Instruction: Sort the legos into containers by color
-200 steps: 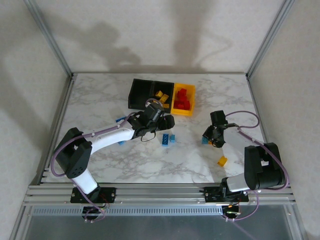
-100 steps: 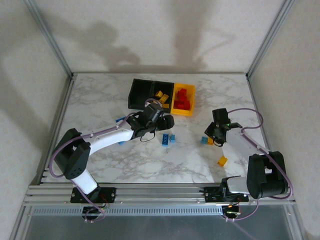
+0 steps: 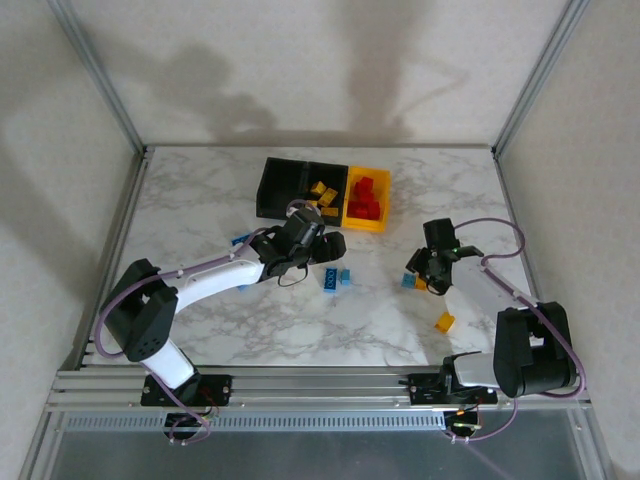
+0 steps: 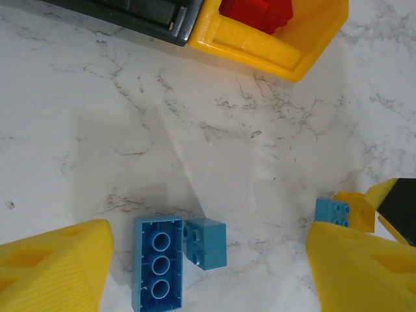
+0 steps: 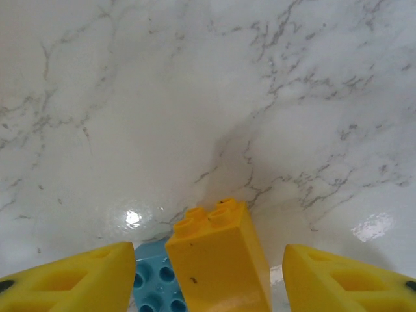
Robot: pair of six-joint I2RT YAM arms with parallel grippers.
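Contents | yellow bin (image 3: 364,227): red legos (image 3: 366,199) | middle black bin (image 3: 328,166): yellow legos (image 3: 321,189)

Back centre: closed off by the containers (image 3: 270,205), set in a touching row.
Left gripper (image 4: 205,260) gap: partly taken by a long blue brick (image 4: 158,266) and a small blue brick (image 4: 207,244); bare marble is left beyond, up to the yellow bin (image 4: 260,47).
Right gripper (image 5: 208,260) gap: filled by a yellow brick (image 5: 218,253) and a low blue brick (image 5: 153,286).
Left of table (image 3: 190,200): open marble is left.
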